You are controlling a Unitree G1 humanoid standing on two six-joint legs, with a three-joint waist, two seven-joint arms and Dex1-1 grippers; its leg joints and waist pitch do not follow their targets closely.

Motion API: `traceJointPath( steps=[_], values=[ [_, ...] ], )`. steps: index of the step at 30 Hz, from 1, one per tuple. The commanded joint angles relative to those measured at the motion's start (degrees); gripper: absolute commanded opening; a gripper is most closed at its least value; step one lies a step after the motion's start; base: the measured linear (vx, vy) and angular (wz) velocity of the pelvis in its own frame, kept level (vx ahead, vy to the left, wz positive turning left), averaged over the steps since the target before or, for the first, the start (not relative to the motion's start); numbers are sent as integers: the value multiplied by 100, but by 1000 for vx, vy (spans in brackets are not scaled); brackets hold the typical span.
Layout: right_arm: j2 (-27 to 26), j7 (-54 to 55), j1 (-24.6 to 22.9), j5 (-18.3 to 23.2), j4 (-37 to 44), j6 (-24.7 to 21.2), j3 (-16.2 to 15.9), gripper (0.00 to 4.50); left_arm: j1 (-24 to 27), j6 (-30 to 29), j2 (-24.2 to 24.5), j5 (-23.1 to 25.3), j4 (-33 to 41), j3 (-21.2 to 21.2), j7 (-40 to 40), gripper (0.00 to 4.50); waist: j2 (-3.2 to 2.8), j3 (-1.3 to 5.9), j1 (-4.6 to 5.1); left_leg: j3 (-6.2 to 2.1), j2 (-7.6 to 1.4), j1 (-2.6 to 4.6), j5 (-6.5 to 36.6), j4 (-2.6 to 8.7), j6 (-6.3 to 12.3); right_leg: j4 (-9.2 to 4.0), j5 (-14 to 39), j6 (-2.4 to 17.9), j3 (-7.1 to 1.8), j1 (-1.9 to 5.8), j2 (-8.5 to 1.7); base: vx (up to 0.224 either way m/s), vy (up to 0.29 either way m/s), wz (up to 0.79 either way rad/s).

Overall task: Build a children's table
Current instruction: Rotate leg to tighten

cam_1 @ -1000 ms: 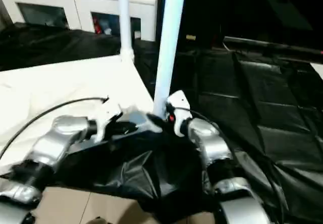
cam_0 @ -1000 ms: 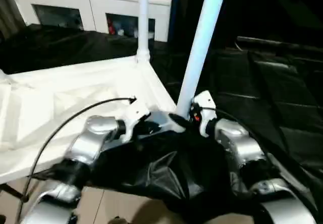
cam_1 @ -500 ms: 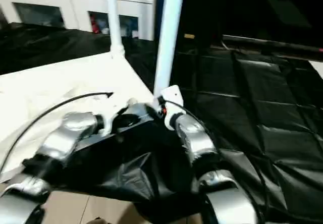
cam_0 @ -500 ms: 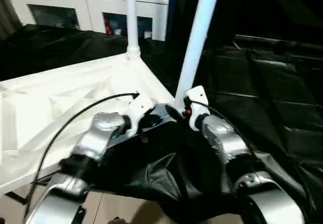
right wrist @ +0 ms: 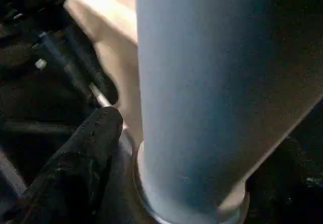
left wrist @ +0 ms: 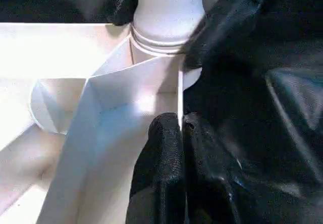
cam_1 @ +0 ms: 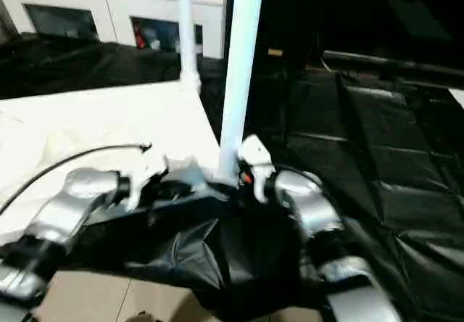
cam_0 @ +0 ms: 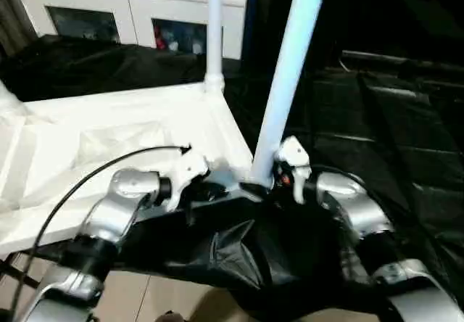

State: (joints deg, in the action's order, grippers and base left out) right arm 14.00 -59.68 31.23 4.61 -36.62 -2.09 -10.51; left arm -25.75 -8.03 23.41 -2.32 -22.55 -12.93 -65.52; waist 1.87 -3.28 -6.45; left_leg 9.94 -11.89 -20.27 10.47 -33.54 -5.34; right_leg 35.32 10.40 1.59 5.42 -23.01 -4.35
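The children's table top (cam_0: 109,126) lies upside down, ribbed underside up. Two white legs stand upright in its corner sockets: a near one (cam_0: 290,68) and a far one (cam_0: 214,25). My left gripper (left wrist: 180,125) is shut on the thin rim wall of the top, just beside the near leg's socket (left wrist: 166,37). My right gripper (cam_0: 264,184) is at the base of the near leg (right wrist: 202,93). One black finger (right wrist: 96,133) stands close beside the leg's collar with a narrow gap, so the jaws are open around the leg. The other finger is hidden behind the leg.
Crumpled black sheeting (cam_0: 391,133) covers the surface to the right and under the near corner. A white cabinet with glass doors (cam_0: 130,10) stands at the back. A black cable (cam_0: 94,177) arcs over my left forearm. Bare floor (cam_0: 145,300) shows below the table's near edge.
The head view has swayed sideways and back. Both grippers stay at the near corner by the leg's base, and the two legs stand as before.
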Motion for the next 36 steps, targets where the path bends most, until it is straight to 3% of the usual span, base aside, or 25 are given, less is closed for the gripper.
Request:
traceJointPath(
  steps=[1,4,11,15,20,23,24,25,26,27,28,30,32,36],
  values=[
    [63,-257,-46,5,197,-83,-145,338,48,184,-43,-365,291,-7,-325,0,-6,369,15,-20,-188,28,1179,402,211,-429,1357,1076,-346,306,-430,0,0,0],
    [154,-477,-91,42,339,-140,-221,331,104,232,57,-394,297,35,-473,0,2,367,23,-16,-184,35,1155,399,219,-441,1460,1040,-350,296,-425,0,0,0],
    [221,-687,-121,99,474,-231,-261,266,154,167,175,-456,332,56,-577,0,13,372,18,-20,-181,24,1063,398,228,-431,1446,1001,-346,295,-426,0,0,0],
    [207,-724,-162,107,532,-275,-283,258,166,93,170,-436,356,35,-603,0,36,373,13,-18,-180,21,982,393,251,-417,1383,1008,-347,298,-427,0,0,0],
    [6,-499,-247,161,557,-358,-224,257,115,-119,38,-330,275,68,-239,0,16,372,12,-19,-179,21,1023,397,230,-423,1404,1017,-347,292,-430,0,0,0],
    [-409,599,-176,-102,163,-211,-91,252,-80,-221,-233,-179,59,129,320,0,-5,354,23,-31,-182,29,1127,416,152,-453,1634,967,-351,275,-444,0,0,0],
    [-514,917,-142,-184,44,-185,-56,252,-131,-245,-303,-153,6,140,436,0,10,343,49,-41,-163,52,1286,426,28,-493,2011,866,-341,264,-450,0,0,0],
    [-583,1149,-110,-241,-38,-176,-28,248,-174,-268,-357,-122,-35,145,534,0,-68,353,52,-57,-163,52,1323,432,-39,-490,2066,832,-341,274,-454,0,0,0],
    [-707,1474,-55,-272,-162,-226,33,242,-275,-258,-470,-36,-163,166,787,0,-44,350,75,-46,-167,59,1357,434,-44,-515,2051,817,-344,263,-440,0,0,0],
    [-775,1622,-28,-274,-218,-249,68,224,-333,-273,-535,-7,-232,183,910,0,-83,338,111,-40,-155,81,1473,436,-69,-543,2058,826,-350,240,-423,0,0,0],
    [-1037,2187,75,-263,-412,-364,219,224,-535,-320,-764,104,-471,225,1369,0,-74,362,110,-46,-150,81,1444,424,-86,-520,1982,840,-348,265,-426,0,0,0],
    [-1133,2390,112,-258,-484,-393,278,210,-611,-340,-854,135,-564,247,1553,0,-82,371,104,-50,-142,57,1352,418,-66,-502,1906,846,-350,285,-435,0,0,0],
    [-1404,2949,242,-244,-737,-422,419,210,-800,-373,-1088,233,-784,281,2008,0,-82,378,107,-36,-143,60,1226,413,-38,-489,1691,881,-357,265,-423,0,0,0],
    [-1746,3345,399,-415,-1044,-238,303,210,-956,-369,-1348,354,-939,191,2293,0,-77,393,91,-37,-142,28,1088,406,17,-459,1433,913,-344,303,-434,0,0,0]
  ],
)
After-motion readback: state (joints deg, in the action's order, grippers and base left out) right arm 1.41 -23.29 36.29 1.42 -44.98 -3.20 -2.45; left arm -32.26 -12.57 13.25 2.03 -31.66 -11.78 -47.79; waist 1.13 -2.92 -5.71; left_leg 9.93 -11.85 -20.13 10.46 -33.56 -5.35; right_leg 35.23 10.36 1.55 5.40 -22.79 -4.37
